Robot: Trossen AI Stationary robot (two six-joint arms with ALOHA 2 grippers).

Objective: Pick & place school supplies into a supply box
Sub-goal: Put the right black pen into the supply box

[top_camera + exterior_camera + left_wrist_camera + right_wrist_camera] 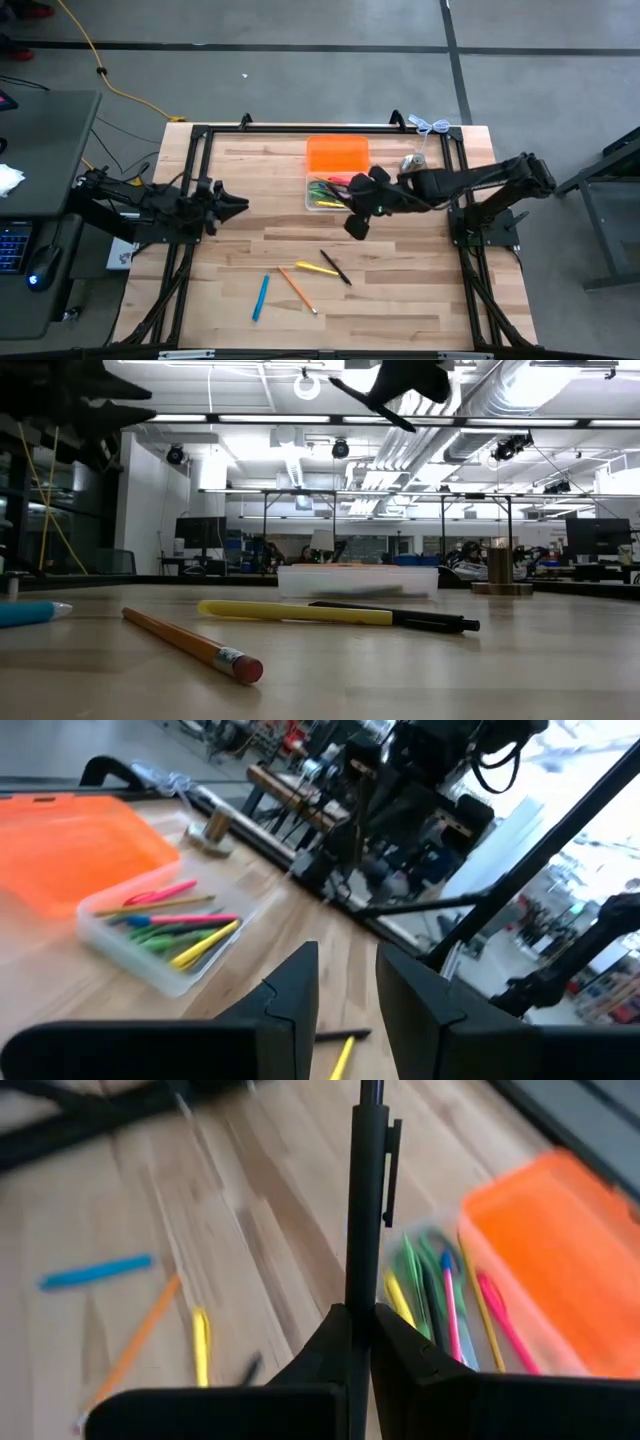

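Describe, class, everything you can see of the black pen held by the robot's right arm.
The black pen is slim, dark and plastic-looking, with a pocket clip near its far end. It sticks straight out from the right end effector, whose fingers are shut on its lower barrel. It hangs in the air above the table, beside the clear supply box, touching nothing else.

A pale wooden counter [400, 300] with a black frame along its edges carries everything. Toward the far side sits a clear box [325, 193] holding several coloured pens, and an orange lid [337, 154] lies flat just behind it, touching or nearly so. A small metal bell-shaped object [412, 162] stands to the lid's right. Nearer the front lie four loose items: a blue pen [260, 297], an orange pencil [297, 289], a yellow pen [316, 268] and a black pen [336, 267], the last two crossing.
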